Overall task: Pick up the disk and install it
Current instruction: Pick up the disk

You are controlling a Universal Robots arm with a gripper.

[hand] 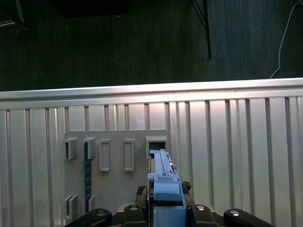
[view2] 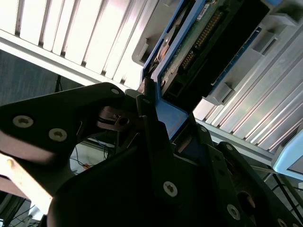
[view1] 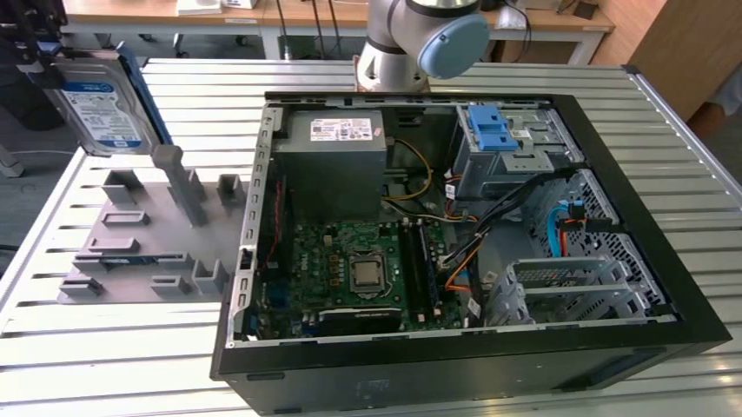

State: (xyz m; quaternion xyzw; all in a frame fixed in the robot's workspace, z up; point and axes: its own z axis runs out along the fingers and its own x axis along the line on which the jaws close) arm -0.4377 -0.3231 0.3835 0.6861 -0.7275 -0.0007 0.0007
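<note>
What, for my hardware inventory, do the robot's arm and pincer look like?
The arm is a silver-grey metal tube with rounded joints, one capped by a round light blue cover. The pincer is matte black, built of flat angular links fastened with small silver screws.

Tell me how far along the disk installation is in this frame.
Done: the gripper is shut on the disk, which appears lifted upright above the grey holder. In hand: the disk hangs outside the open computer case, on the exterior view's left. Left: it is not yet in the case, and is well away from the drive cage with the blue latch.
</note>
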